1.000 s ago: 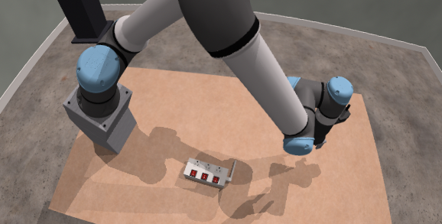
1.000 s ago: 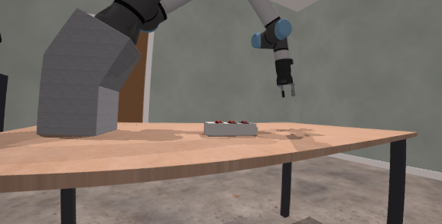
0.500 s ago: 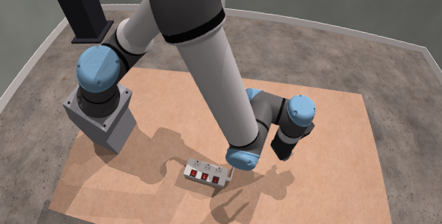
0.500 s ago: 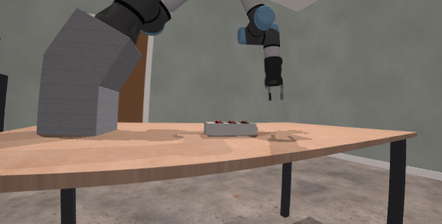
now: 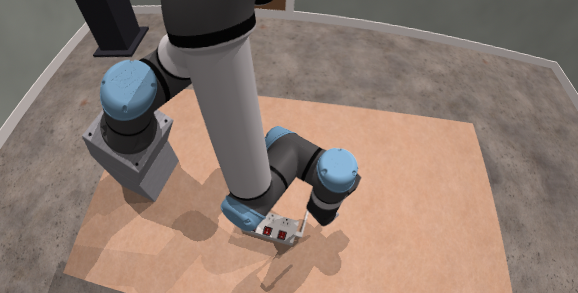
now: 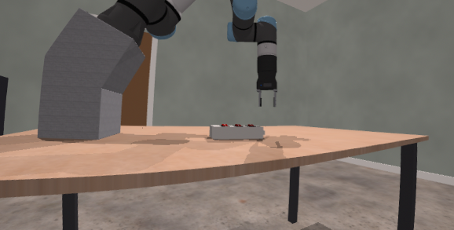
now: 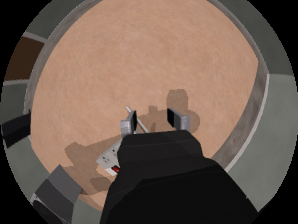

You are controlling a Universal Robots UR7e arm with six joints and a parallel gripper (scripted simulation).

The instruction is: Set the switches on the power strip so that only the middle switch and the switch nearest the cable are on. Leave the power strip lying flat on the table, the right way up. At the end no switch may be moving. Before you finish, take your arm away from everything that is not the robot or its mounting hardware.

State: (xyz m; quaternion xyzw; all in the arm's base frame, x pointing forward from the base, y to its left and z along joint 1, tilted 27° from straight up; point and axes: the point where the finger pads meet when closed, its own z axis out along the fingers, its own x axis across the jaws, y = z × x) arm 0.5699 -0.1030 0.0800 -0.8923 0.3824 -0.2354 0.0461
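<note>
- Table top [image 6: 118,162]: pale wood grain, matt; its legs [image 6: 407,186] dark and smooth.
- Power strip [image 6: 236,133]: pale grey plastic, red glossy switches [image 5: 275,232].
- Arm pedestal [image 6: 75,92]: rough grey block.
- Floor [image 5: 400,77]: mottled concrete.

Even soft light, overlapping arm shadows on table [image 5: 425,167], wrist view circular, blurry, fisheye-warped.
</note>
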